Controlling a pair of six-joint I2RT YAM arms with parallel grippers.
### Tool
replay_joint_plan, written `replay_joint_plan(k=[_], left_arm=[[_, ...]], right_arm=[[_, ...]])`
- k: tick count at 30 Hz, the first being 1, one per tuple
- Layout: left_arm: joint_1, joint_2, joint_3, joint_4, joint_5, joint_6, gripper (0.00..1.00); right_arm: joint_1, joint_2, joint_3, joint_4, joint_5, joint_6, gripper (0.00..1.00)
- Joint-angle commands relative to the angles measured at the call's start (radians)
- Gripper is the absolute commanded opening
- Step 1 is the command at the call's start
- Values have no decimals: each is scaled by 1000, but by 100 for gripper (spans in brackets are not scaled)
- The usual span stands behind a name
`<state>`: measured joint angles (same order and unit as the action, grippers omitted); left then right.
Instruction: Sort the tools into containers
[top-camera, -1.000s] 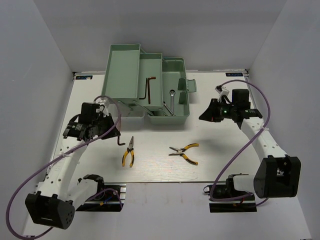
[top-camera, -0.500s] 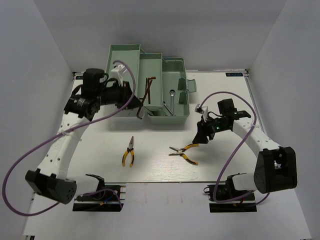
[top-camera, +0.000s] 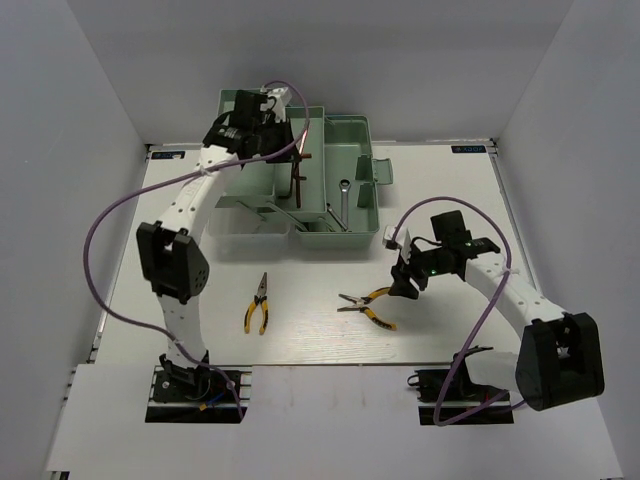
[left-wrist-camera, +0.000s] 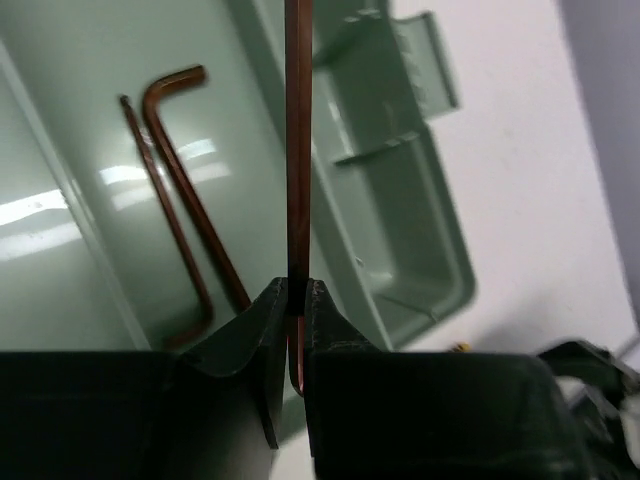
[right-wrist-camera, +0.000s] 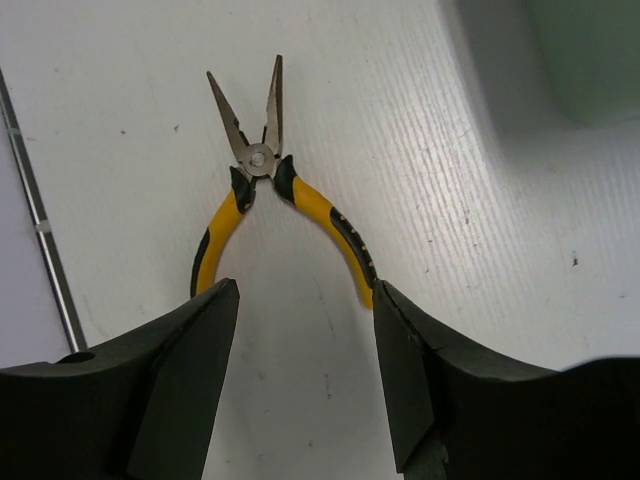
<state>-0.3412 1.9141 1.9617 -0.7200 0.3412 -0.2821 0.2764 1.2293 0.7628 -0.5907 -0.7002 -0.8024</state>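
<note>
hex key (left-wrist-camera: 298, 150) is being pinched upright in the nearly closed jaws of the left gripper (left-wrist-camera: 297, 295), hanging over the toolbox (top-camera: 360, 135) tray where two other hex keys (left-wrist-camera: 180, 190) are lying, likely to join them. right gripper (right-wrist-camera: 305, 295) is hovering wide open and empty, straddling the pliers (right-wrist-camera: 258, 158) handles on the table (right-wrist-camera: 450, 150), seemingly lining up a grasp.

A robotics lab cell; white table (top-camera: 300, 340) boxed in by plain pale walls (top-camera: 60, 120); left arm (top-camera: 172, 262) and right arm (top-camera: 500, 285) bolted at its near edge, trailing purple cables (top-camera: 90, 245); a toolbox (top-camera: 340, 240) sits on it.
</note>
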Motion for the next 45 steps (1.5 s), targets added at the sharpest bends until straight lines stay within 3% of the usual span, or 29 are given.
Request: replay_joint_plan(k=[1,4,7,10,11,13,15,17,20,23,24,29,31,33,34,40,45], left_arm=[[-25,61,178,-93,-160,35,0],[-36,150,267,-140,-191,47,0],[-47,175,295,-162,-226,47,19],[-58,175,270,-162,-240,47,37],[-58,175,270,-162,-240,47,43],[-67,166,270,-162,-240,47,46],[-67,157,298,-162,-222,47,57],[-67,145,307,-162,-184,58,64],[-76,80,310,-151,-92,69,65],[-99,-94,177,-110,-74,78,67],[-108,-154,52,-95,-88,78,67],[-117,-511,-364,-110,-266,78,64],[-117,-645,-467,-165,-350,66,66],[-117,-708,-605,-234,-395,20,77],[-117,-751,-647,-255,-431,2,82],[-117,-849,-925,-230,-455,-98,84],[-117,-839,-1046,-165,-412,-147,84]], right_arm=[[4,1,9,63,10,-70,63],[9,6,-2,97,14,-44,65],[15,21,0,94,31,-52,70],[27,73,3,60,13,-191,70],[32,85,-3,52,7,-340,70],[40,136,4,84,36,-372,70],[56,171,53,51,45,-469,70],[63,228,78,35,60,-548,68],[78,272,84,51,103,-642,68],[96,317,115,29,146,-682,68],[105,325,124,22,151,-705,68],[138,393,138,-34,201,-744,63],[158,421,170,-117,217,-761,55],[167,481,205,-193,222,-788,47],[182,498,248,-261,225,-799,36],[219,539,271,-295,301,-746,2],[233,382,256,-352,245,-676,0]])
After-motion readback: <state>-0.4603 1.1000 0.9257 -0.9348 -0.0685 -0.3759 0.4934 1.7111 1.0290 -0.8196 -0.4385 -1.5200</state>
